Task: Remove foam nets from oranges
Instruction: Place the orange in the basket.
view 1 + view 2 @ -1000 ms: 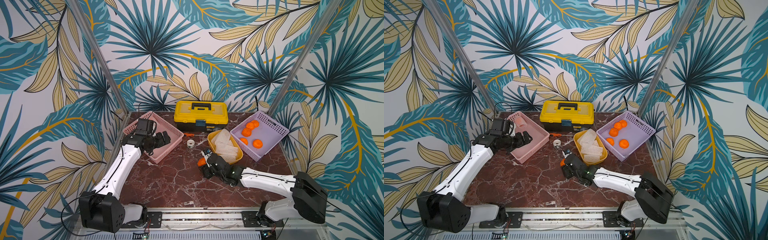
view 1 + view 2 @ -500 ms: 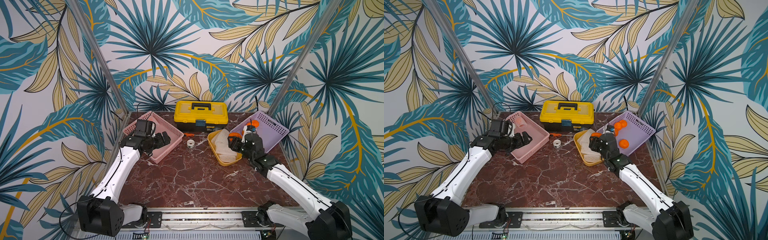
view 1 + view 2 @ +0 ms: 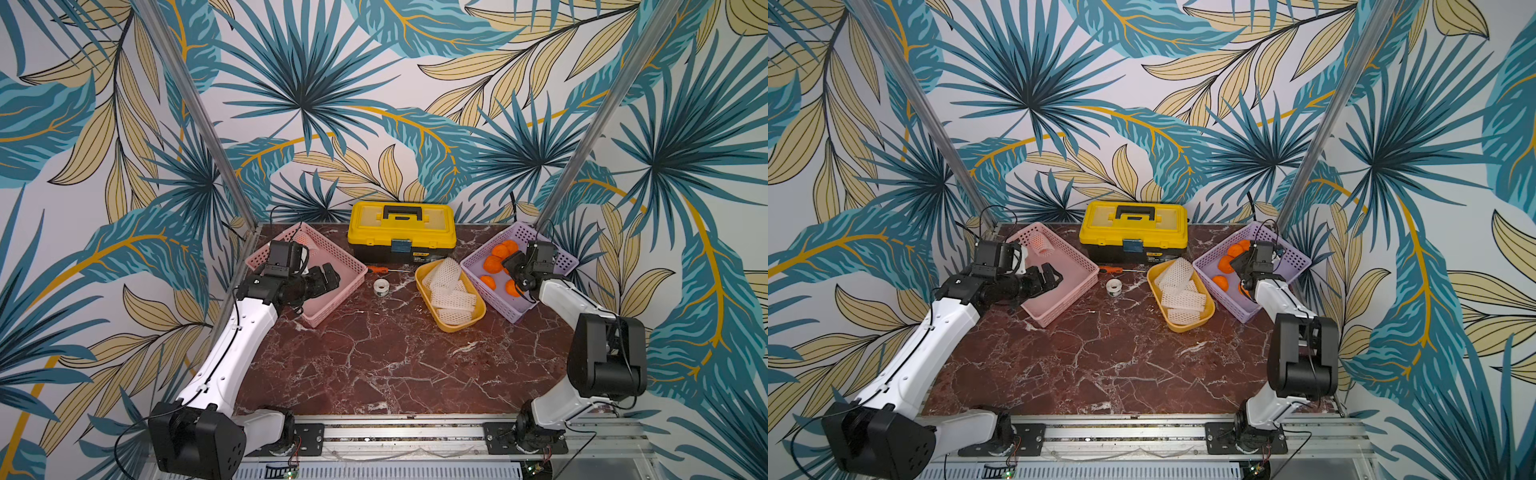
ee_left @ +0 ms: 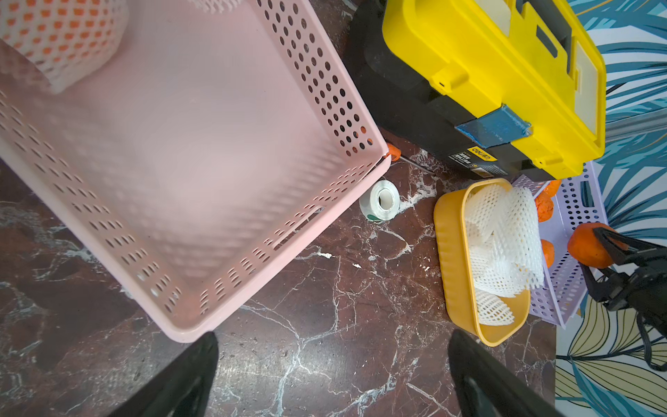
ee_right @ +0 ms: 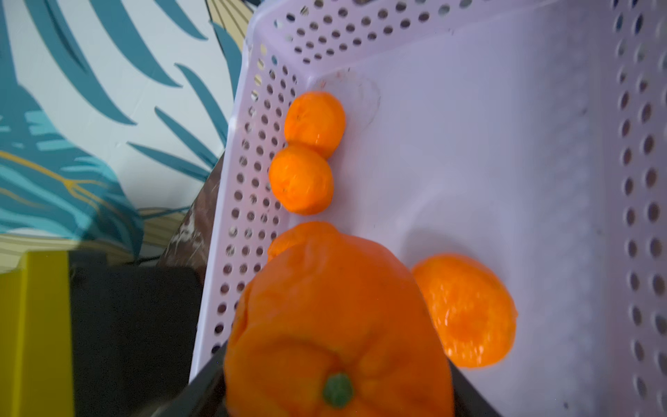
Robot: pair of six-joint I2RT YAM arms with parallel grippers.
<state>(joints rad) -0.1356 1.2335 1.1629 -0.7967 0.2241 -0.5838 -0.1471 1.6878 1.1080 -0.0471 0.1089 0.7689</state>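
We pinch a bare orange in the right tool over the purple basket; our spread left tool sits nearer the netted orange, far-left corner.

A yellow toolbox sits at the back of the red marble table. To its left, the left gripper hangs over the near half of the pink basket, jaws spread. A screwdriver and a roll of tape lie in front of the toolbox. A yellow tray holds a heap of white foam nets. Just beside it, the purple basket carries bare oranges. The right gripper reaches in among them. It grips one.
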